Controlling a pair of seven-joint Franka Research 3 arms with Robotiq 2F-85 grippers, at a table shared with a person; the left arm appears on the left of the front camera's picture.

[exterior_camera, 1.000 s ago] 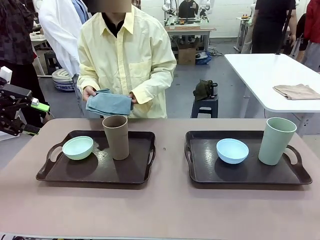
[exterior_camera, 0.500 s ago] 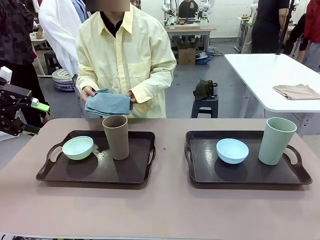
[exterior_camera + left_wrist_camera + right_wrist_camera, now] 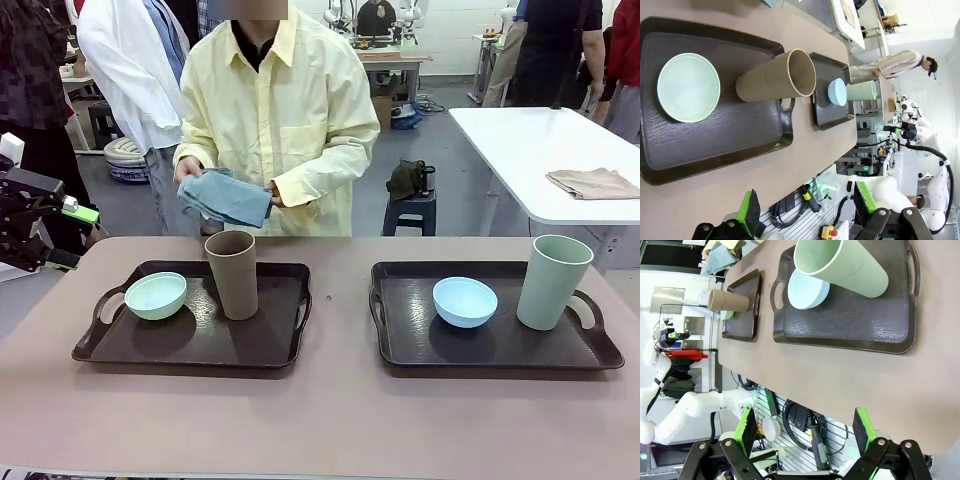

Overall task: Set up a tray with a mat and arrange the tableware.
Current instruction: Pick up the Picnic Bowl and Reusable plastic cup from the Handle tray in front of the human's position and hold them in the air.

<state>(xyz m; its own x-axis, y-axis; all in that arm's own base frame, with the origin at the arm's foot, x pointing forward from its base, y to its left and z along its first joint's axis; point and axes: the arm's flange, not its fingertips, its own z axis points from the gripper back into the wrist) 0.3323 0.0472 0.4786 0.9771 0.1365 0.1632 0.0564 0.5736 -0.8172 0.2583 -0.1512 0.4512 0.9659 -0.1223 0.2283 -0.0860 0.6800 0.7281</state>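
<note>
The left gripper (image 3: 807, 216) hangs off the table's edge with its jaws spread wide, holding and touching nothing; the right gripper (image 3: 805, 432) is likewise wide open and empty. On the left tray (image 3: 200, 342) the mint bowl (image 3: 156, 295) sits just beside the upright brown tumbler (image 3: 232, 274). The right tray (image 3: 500, 345) carries the light blue bowl (image 3: 465, 301) and the sage tumbler (image 3: 553, 281). Across the table (image 3: 330, 420), a person holds a folded blue-grey cloth (image 3: 227, 198), possibly the mat.

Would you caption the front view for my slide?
Person holds a folded blue cloth behind two trays of bowls and cups.
</note>
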